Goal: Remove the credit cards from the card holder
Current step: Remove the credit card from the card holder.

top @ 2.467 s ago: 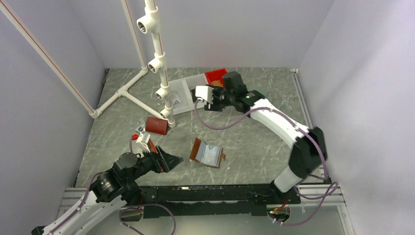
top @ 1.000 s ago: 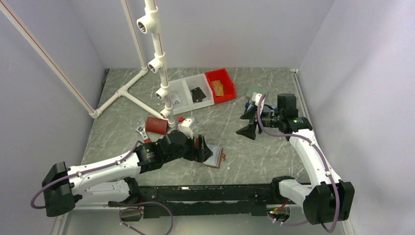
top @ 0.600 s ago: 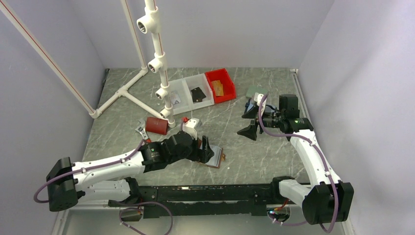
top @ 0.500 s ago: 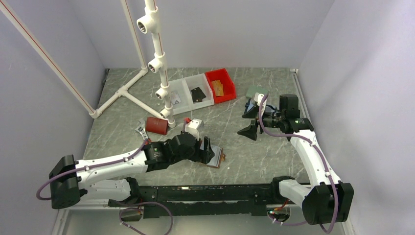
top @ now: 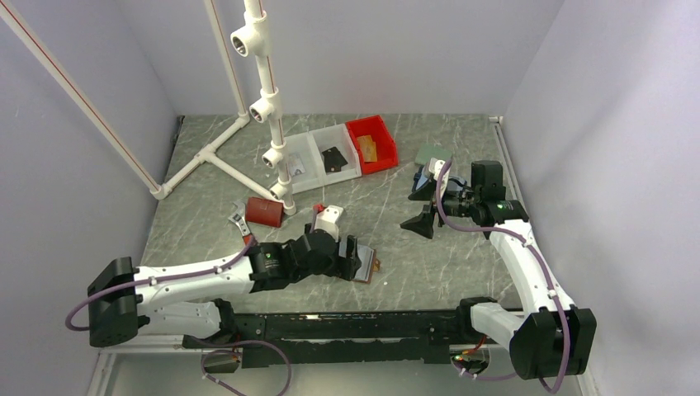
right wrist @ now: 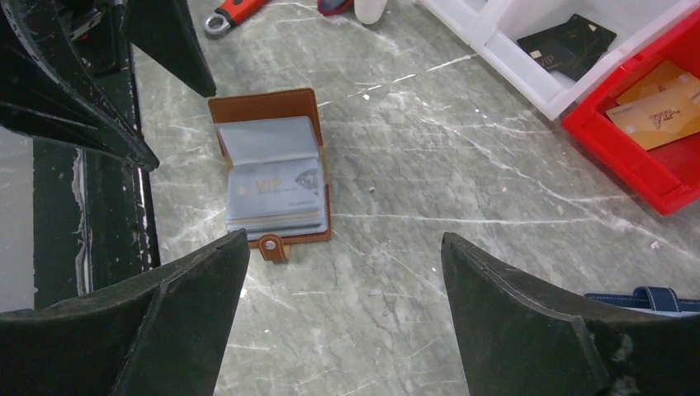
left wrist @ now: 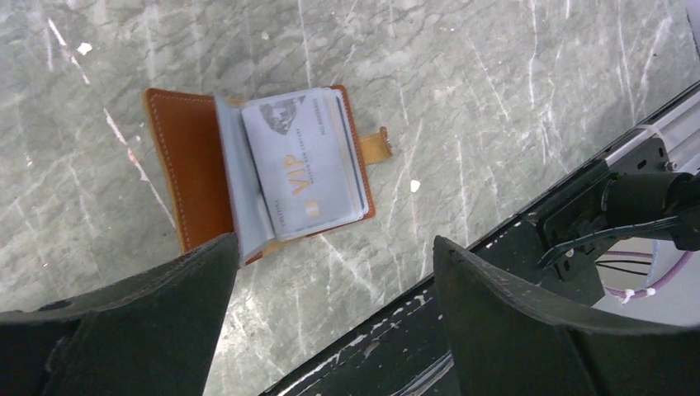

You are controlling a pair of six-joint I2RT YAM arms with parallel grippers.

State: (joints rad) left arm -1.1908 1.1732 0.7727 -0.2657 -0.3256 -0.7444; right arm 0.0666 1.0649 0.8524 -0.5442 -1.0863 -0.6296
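The brown leather card holder (top: 369, 267) lies open on the marble table near the front edge. Its clear sleeves show a pale grey credit card (left wrist: 309, 165) marked VIP on top, also seen in the right wrist view (right wrist: 272, 194). My left gripper (top: 353, 260) hovers low over the holder's left side, open, its left finger (left wrist: 148, 313) by the brown cover (left wrist: 186, 165). My right gripper (top: 419, 205) hangs open to the right, apart from the holder (right wrist: 264, 107), with nothing between its fingers. A black card (top: 333, 157) lies in the white bin.
A white bin (top: 312, 162) and a red bin (top: 384, 136) with orange cards (right wrist: 660, 103) stand at the back. A blue case (top: 431, 157) lies behind my right gripper. A dark red box (top: 264, 211), a red wrench (top: 235, 221) and a white pipe frame (top: 268, 99) stand on the left.
My left arm has reached further right, bringing its open gripper over the holder's left side. The right gripper has opened much wider and moved away from the white bin.
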